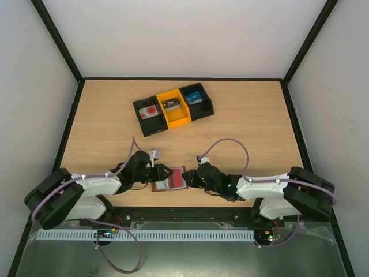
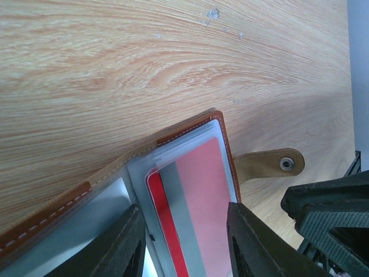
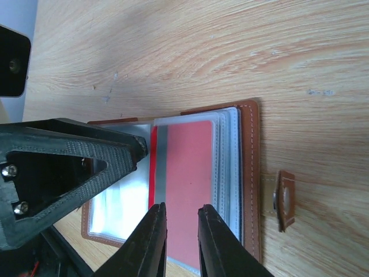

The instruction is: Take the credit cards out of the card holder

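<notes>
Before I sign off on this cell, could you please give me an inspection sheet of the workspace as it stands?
Surface: wooden table, light grain, a few small scuffs.
Job's things: brown card holder lies open at the near edge, with the red-pink card in its clear sleeve; whitish card with red mark lies in the tray's left black compartment.
Clutter: black-and-yellow tray at the far middle; dark card in its yellow compartment, blue card in its right one.
Grippers: left gripper open over the holder; right gripper nearly closed at the red-pink card's edge, grip unclear.
Cables: purple cables loop above each arm.
Surroundings: white walls, black frame edges.
</notes>
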You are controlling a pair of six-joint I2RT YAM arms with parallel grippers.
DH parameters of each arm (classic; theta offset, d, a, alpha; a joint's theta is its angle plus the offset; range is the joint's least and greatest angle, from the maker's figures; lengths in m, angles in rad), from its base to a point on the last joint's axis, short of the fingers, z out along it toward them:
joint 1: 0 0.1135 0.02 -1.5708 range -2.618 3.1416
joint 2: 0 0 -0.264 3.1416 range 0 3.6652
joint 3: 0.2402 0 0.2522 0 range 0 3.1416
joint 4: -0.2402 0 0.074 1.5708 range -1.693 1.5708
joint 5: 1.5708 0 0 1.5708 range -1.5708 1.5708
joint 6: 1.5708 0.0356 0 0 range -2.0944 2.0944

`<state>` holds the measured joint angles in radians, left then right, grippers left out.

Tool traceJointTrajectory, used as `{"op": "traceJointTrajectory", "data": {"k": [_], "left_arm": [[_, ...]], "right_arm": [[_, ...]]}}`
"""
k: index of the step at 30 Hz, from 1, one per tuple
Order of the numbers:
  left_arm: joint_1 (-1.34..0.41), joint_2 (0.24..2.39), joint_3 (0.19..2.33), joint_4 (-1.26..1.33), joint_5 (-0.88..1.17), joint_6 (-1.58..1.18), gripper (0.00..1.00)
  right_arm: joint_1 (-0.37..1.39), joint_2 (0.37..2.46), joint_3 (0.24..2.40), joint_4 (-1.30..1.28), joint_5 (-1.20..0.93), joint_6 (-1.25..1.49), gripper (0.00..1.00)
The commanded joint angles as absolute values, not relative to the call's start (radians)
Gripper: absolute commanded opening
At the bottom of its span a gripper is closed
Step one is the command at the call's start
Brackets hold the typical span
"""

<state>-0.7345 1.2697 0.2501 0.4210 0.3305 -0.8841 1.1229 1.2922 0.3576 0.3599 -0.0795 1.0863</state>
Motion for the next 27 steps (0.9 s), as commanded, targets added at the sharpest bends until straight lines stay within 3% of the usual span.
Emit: {"op": "traceJointTrajectory", "data": {"k": [1, 10, 27], "left_arm": [[-0.729, 1.234, 0.247, 0.397, 0.369, -0.910, 0.45], [-0.730, 1.160, 0.121, 0.430, 0.360, -0.965, 0.58], [-0.608, 1.387, 0.201, 0.668, 0.463, -0.811, 0.51]], "right_arm": [[1.128, 1.305, 0.367, 0.366, -0.062, 1.095, 0.17], [1.128, 1.405, 0.395, 0.445, -0.057, 1.083, 0.17], [1.087, 1.501, 0.292, 0.449, 0.072, 1.188, 0.16]]}}
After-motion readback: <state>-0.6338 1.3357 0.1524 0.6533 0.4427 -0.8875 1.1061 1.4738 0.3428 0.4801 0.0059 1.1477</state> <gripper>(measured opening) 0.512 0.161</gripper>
